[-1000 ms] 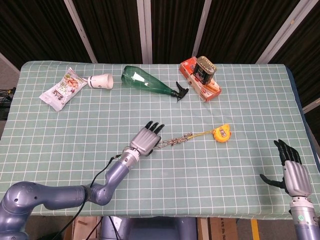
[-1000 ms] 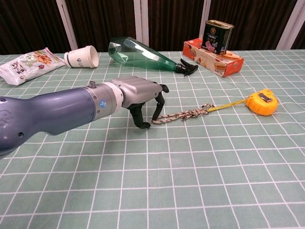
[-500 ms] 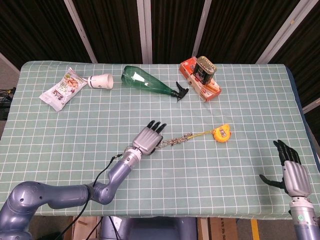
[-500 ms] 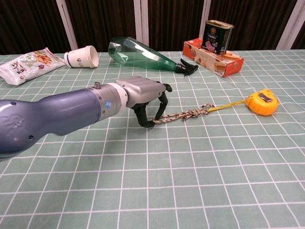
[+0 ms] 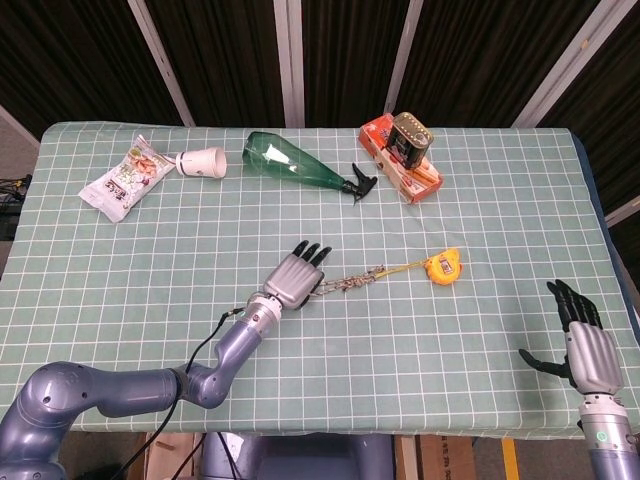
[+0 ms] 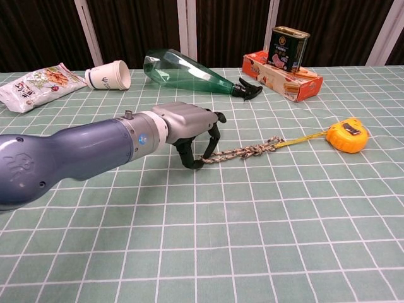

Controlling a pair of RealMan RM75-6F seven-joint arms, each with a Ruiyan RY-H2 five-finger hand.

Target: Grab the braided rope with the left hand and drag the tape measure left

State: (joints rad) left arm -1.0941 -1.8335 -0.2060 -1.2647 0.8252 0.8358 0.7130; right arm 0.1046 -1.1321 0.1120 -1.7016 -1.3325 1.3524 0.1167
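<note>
On the green checked tabletop [image 6: 265,240] the right hand [image 5: 585,345] hovered nearest, at the near right edge, its fingers spread and empty. At mid-table the left hand [image 6: 189,129] had its dark fingers [image 6: 211,144] curled down over the near end of one grey braided rope [image 6: 243,152], whether gripping it I could not tell; the rope ran right to one yellow tape measure [image 6: 344,135]. Rope and measure lay as a second before; the left hand had barely shifted. Farthest lay one green plastic bottle [image 6: 180,71].
</note>
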